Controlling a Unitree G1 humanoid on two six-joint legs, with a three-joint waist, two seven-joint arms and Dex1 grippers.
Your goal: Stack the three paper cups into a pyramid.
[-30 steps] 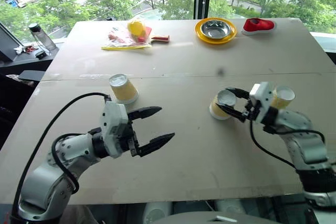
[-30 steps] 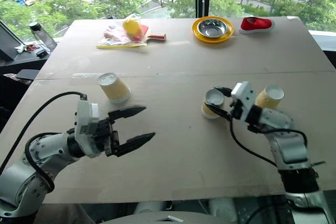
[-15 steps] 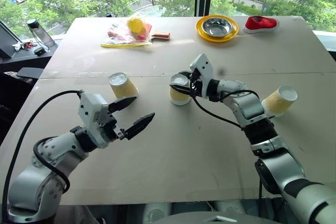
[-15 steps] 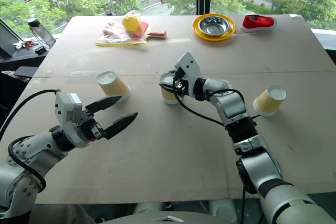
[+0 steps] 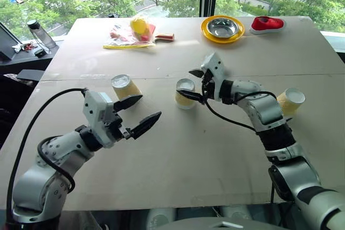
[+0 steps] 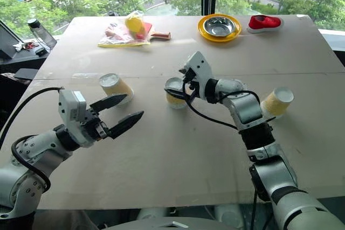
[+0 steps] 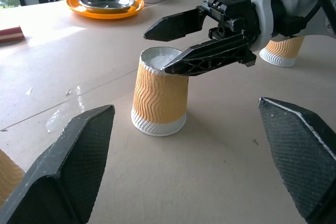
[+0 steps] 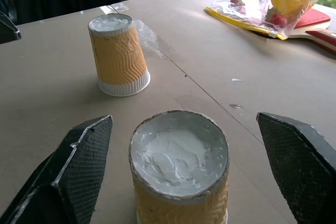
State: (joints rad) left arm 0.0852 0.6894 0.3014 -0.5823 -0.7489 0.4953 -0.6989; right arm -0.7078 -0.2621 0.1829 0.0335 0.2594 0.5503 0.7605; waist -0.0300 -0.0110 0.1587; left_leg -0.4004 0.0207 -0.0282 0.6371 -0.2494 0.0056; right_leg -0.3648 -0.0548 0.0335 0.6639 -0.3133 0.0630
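The right gripper has just released the middle cup; its jaws now gape around it. Left gripper gapes empty beside the left cup. The base pair is forming on the bench.

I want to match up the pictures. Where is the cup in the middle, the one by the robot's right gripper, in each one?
Left eye view: middle cup, mid-table, by the open right gripper.
Right eye view: just left of centre.
Left wrist view: centre, upside down.
Right wrist view: low centre, between that gripper's fingers.
Shared landmark: the leftmost cup.
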